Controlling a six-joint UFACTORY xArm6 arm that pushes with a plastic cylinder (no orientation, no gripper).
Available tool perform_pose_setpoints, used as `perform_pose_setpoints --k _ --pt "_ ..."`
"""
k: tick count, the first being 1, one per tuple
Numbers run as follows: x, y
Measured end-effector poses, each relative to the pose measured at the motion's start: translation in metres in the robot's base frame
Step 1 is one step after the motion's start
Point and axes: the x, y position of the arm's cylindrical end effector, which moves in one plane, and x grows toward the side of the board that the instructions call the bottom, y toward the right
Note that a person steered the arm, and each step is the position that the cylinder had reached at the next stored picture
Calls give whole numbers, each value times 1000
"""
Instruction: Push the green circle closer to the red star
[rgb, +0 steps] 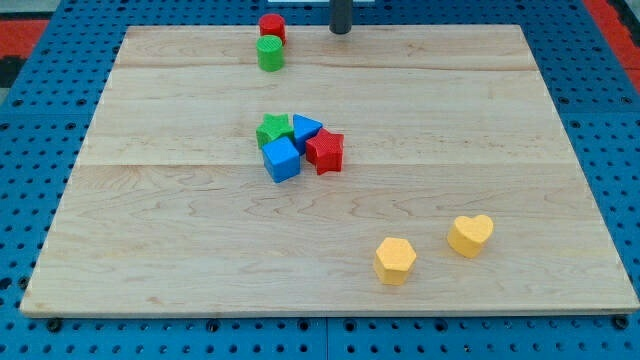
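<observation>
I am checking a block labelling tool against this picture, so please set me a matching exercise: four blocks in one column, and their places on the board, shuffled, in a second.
Blocks:
1. green circle
2. red star
3. yellow heart
4. red circle

Places:
A. view's right end of the middle cluster
B. at the view's top edge, just above another block
C. view's bottom right, beside the yellow hexagon
D. directly below the red circle, touching it

Pairs: 1-D, 2-A, 3-C, 4-B

My tip sits right of the red circle.

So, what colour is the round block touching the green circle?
Red: the red circle, just above the green circle, in the camera view.
</observation>
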Motion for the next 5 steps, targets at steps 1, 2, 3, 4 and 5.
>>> perform_pose_setpoints --k 1,2,3,4,5 --pt "0 -73" --pt "5 -114" --pt "39 -111" --pt "77 -57" --pt "132 -33"
